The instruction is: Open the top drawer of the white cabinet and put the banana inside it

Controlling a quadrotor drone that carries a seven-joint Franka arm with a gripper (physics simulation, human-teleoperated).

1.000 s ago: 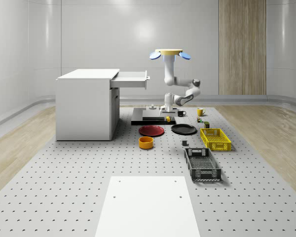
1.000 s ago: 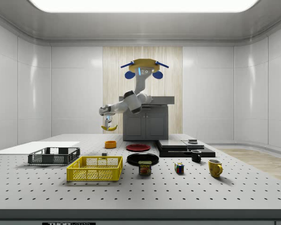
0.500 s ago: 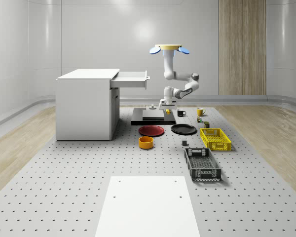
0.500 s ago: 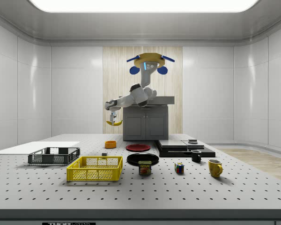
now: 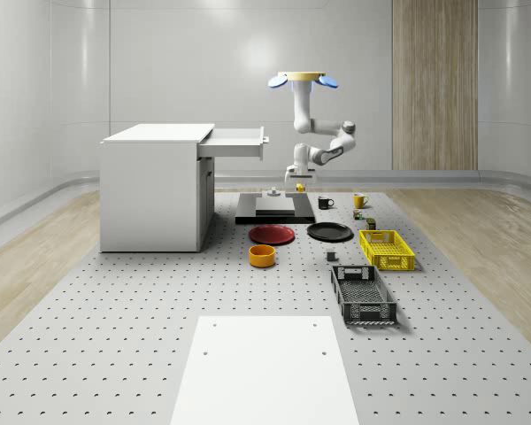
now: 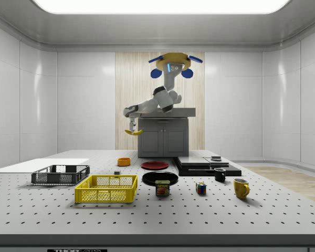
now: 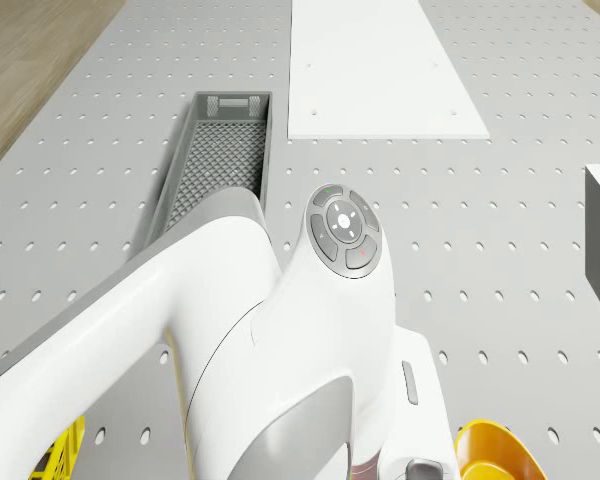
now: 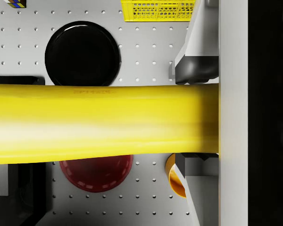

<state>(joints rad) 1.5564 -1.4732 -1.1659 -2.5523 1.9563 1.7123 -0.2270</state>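
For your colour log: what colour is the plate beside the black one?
Dark red plate, clearest in the whole-scene view.

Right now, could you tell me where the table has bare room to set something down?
The perforated table is bare on the whole-scene view's left, between the white cabinet and the white panel. It is crowded on the right: red plate, black plate, orange bowl, yellow basket, grey crate.

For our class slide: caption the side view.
Hovering drone carries the banana in its end effector above the table.
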